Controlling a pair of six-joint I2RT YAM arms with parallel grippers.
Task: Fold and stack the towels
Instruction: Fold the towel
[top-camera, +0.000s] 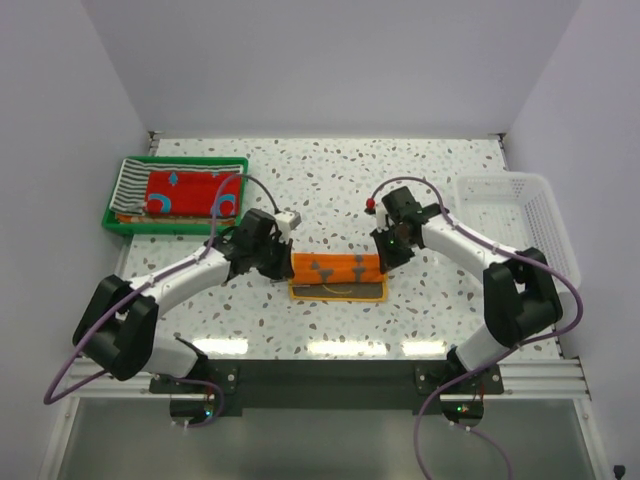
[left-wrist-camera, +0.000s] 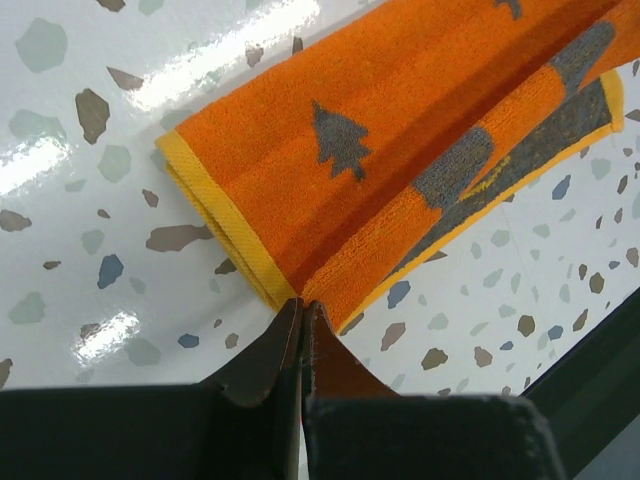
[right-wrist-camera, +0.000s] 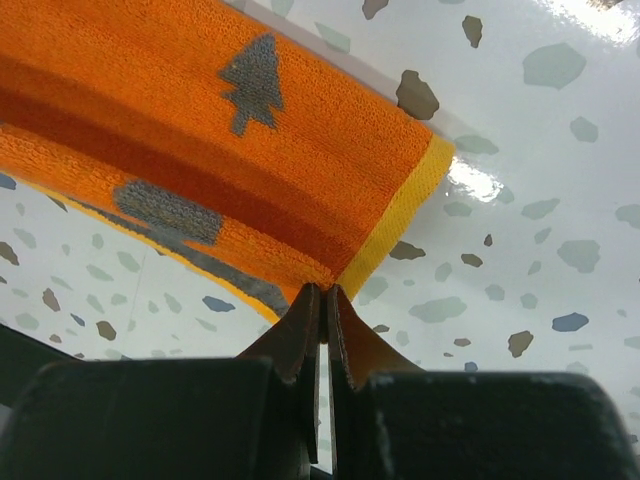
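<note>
An orange towel with grey tree drawings and a yellow border (top-camera: 337, 272) lies in the middle of the table, half lifted into a fold. My left gripper (top-camera: 277, 262) is shut on its left corner (left-wrist-camera: 300, 296). My right gripper (top-camera: 385, 255) is shut on its right corner (right-wrist-camera: 330, 285). The towel's upper half arches between the two grippers over the flat lower half (top-camera: 338, 291). A red towel with blue dots (top-camera: 190, 193) lies on a black-and-white striped towel (top-camera: 133, 180) in the green tray. The edge of another, orange-brown towel shows under them.
The green tray (top-camera: 160, 226) stands at the back left. A white mesh basket (top-camera: 535, 215) stands at the right edge. The speckled tabletop (top-camera: 330, 170) ends at a dark front rail (top-camera: 330, 385).
</note>
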